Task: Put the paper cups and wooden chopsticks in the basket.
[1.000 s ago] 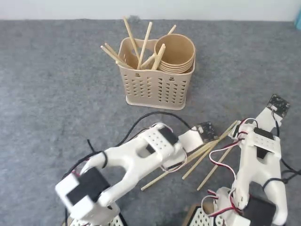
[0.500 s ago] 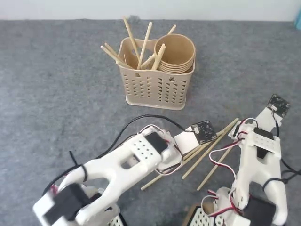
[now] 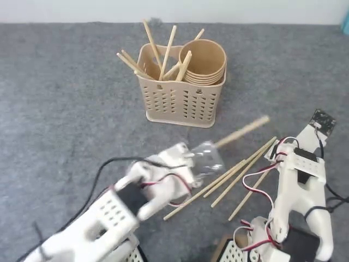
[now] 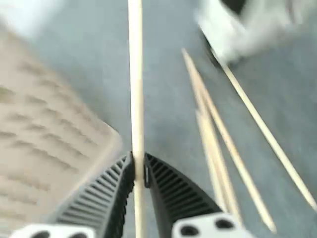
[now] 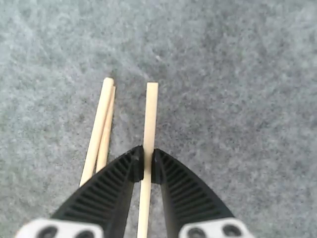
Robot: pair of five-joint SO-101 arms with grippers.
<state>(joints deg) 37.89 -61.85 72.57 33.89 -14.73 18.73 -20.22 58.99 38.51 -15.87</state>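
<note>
**Lighting and picture condition, 3 views**

Light: bright, even and diffuse; the source cannot be told.
Shadows: faint. 1 thin dark line lies at the foot of the basket (image 3: 180, 103), with soft edges under the loose chopsticks (image 3: 240, 174) on the grey surface (image 3: 65, 109).
Blur, high view: the left arm (image 3: 136, 202) and held chopstick (image 3: 242, 131) are smeared.
Blur, left wrist view: basket wall and surface are streaked, and the left gripper (image 4: 139, 167) is clearer.
Right wrist view: crisp, with surface grain distinct around the right gripper (image 5: 147, 159) and pinched chopstick (image 5: 150, 114).

Grey, felt-like worktop (image 3: 65, 109). Perforated basket (image 3: 180, 103) stood upright toward its far side. Several loose chopsticks (image 3: 242, 165) lay flat on the surface nearer the arms, roughly parallel, well apart from the basket.
</note>
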